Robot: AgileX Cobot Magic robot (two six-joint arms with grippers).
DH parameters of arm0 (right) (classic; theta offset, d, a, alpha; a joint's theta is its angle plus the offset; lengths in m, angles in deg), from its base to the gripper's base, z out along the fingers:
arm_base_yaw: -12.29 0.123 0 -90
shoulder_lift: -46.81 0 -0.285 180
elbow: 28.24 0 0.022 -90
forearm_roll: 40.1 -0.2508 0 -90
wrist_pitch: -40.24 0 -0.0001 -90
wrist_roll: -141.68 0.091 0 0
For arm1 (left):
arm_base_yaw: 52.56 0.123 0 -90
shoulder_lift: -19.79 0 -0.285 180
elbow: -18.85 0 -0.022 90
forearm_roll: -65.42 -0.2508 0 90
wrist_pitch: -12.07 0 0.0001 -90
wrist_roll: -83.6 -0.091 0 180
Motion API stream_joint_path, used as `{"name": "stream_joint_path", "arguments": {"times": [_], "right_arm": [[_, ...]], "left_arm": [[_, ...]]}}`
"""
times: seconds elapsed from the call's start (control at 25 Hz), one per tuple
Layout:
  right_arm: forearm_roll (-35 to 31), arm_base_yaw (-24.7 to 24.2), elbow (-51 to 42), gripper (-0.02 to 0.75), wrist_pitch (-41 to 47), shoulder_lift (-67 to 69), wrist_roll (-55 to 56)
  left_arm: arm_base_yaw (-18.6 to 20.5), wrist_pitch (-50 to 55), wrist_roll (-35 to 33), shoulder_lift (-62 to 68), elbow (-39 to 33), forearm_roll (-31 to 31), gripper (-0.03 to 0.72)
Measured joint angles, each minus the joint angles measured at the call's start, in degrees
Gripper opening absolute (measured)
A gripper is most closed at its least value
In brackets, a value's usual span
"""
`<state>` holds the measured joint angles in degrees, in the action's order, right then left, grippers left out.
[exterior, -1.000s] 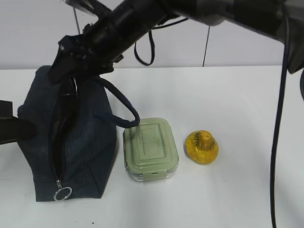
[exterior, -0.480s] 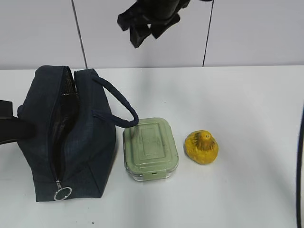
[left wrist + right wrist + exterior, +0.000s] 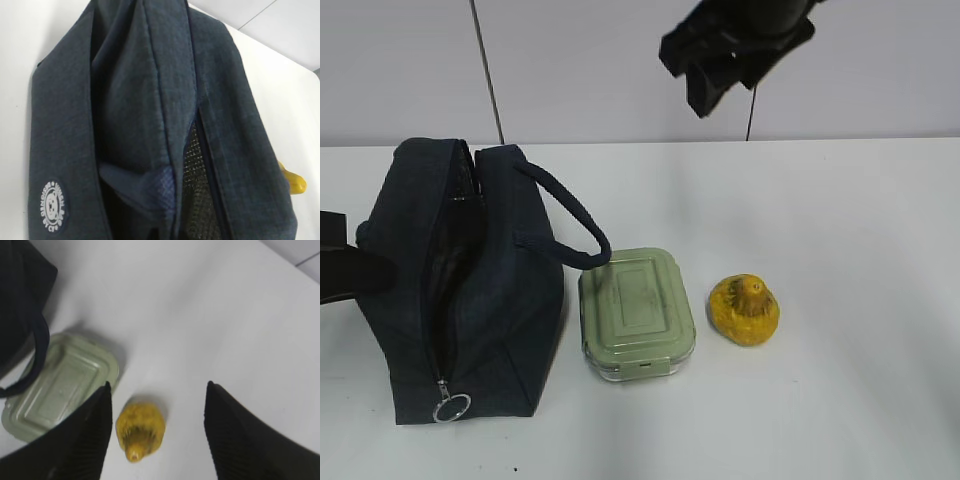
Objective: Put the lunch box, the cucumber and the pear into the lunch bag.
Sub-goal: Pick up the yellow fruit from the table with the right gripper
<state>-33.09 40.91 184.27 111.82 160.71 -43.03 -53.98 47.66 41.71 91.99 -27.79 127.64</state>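
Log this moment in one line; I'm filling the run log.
bag: unzipped | lunch box, pear: on table | cucumber: unseen | right claw: open above pear | left claw: at bag

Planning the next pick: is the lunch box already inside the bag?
No, the lunch box sits on the table beside the lunch bag.

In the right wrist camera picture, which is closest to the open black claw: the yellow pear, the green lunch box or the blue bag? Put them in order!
From the right gripper:
1. Pear, between the fingers, on the table below.
2. Lunch box, to the left.
3. Lunch bag, far left corner.
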Motion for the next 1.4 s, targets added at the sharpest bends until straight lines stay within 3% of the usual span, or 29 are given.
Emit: {"name": "stream_joint_path", "arguments": {"times": [0.2,0.4,0.64,1.24,1.4], "right_arm": [[0.6,0.0,-13.6,0.458,0.0,-5.4,0.8],[0.9,0.0,-20.5,0.458,-0.1,-5.0,1.0],[3.5,0.0,-21.2,0.458,-0.7,0.1,1.0],[2.8,0.0,-21.2,0.459,-3.1,12.5,0.6],[3.0,0.0,-20.9,0.423,-3.2,13.0,0.6]], "left_arm": [[0.0,0.0,0.0,0.0,0.0,0.0,-0.015],[0.0,0.0,0.0,0.0,0.0,0.0,-0.015],[0.0,0.0,0.0,0.0,0.0,0.0,-0.015],[0.0,0.1,0.0,0.0,0.0,0.0,-0.015],[0.0,0.1,0.0,0.0,0.0,0.0,-0.015]]}}
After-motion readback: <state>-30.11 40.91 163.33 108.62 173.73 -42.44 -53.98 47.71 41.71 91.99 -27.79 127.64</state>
